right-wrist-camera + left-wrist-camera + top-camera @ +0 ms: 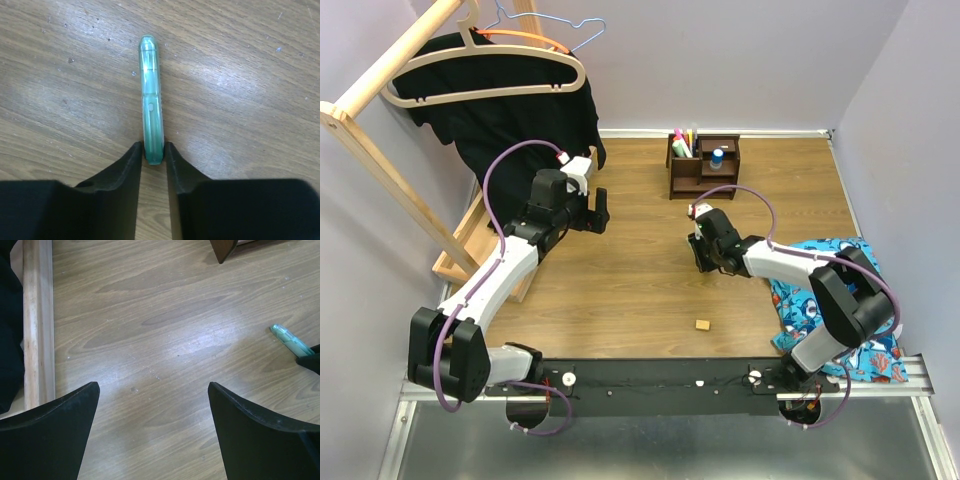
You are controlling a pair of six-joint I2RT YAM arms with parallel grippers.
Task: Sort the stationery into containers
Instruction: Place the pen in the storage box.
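A green highlighter (151, 95) lies flat on the wooden table, and my right gripper (152, 150) is closing on its near end, a finger on each side. From above, that gripper (701, 262) sits low at mid-table. The highlighter's tip (290, 338) also shows at the right of the left wrist view. My left gripper (152, 390) hangs open over bare wood, holding nothing. The dark brown organizer (703, 165) stands at the back with pens and highlighters (683, 142) upright and a blue-capped tube (717, 158) in it. A small orange-yellow eraser (701, 324) lies near the front.
A blue fish-print cloth (840, 300) lies at the right by the right arm. A light wooden clothes rack (380, 160) with a black garment (510, 120) and hangers fills the back left; its base rail (37, 325) runs beside my left gripper.
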